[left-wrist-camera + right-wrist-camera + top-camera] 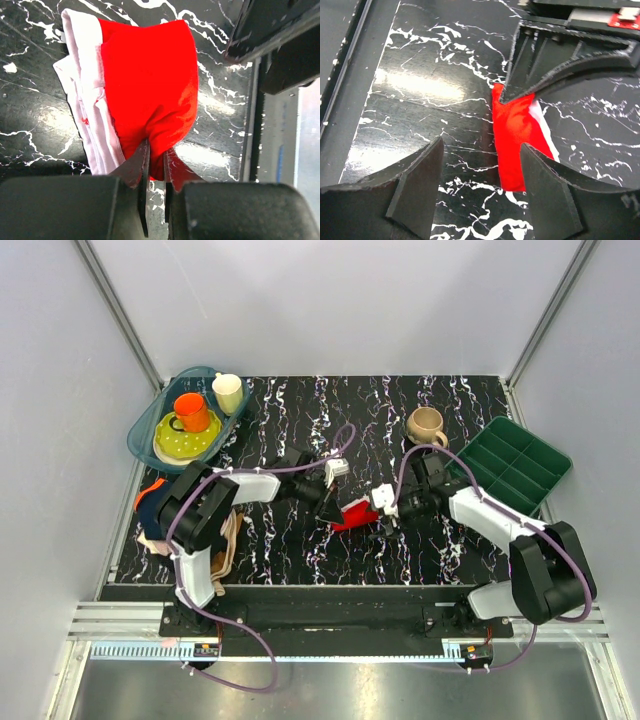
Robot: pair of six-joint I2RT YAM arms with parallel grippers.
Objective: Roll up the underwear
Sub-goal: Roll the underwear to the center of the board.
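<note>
You had the underwear (352,515) lying on the black marbled worktop (300,540) a little toward 5 o'clock from its centre, bunched into a small red lump between the two arms. From the left wrist it showed as a folded red bundle with white trim stacked along its 9 o'clock side.

Your left pincer (328,508) was pinching the underwear: the jaws stood almost together, with a narrow fold of red cloth caught between the tips. That arm rose from its base at 7 o'clock, bent sharply at the elbow near the worktop's 9 o'clock edge, and ran its forearm out toward 3 o'clock, the wrist tipped down at the cloth.

Your right pincer (385,505) was spread wide and held nothing. The arm rose from its base at 5 o'clock, bent at the elbow and reached back toward 10 o'clock, so the fingers pointed at the garment from the opposite side. In its wrist view the red cloth lay just ahead of one finger (545,190); whether that finger touched it I could not tell, as its tip hid the cloth's near end.

A teal bin (145,435) with a yellow plate (185,440), an orange cup (192,412) and a cream cup (228,393) sat at 10 o'clock, a tan mug (427,424) at 1 o'clock, and a green divided tray (510,465) at 2 o'clock. Other garments (152,515) lay piled at 9 o'clock.
</note>
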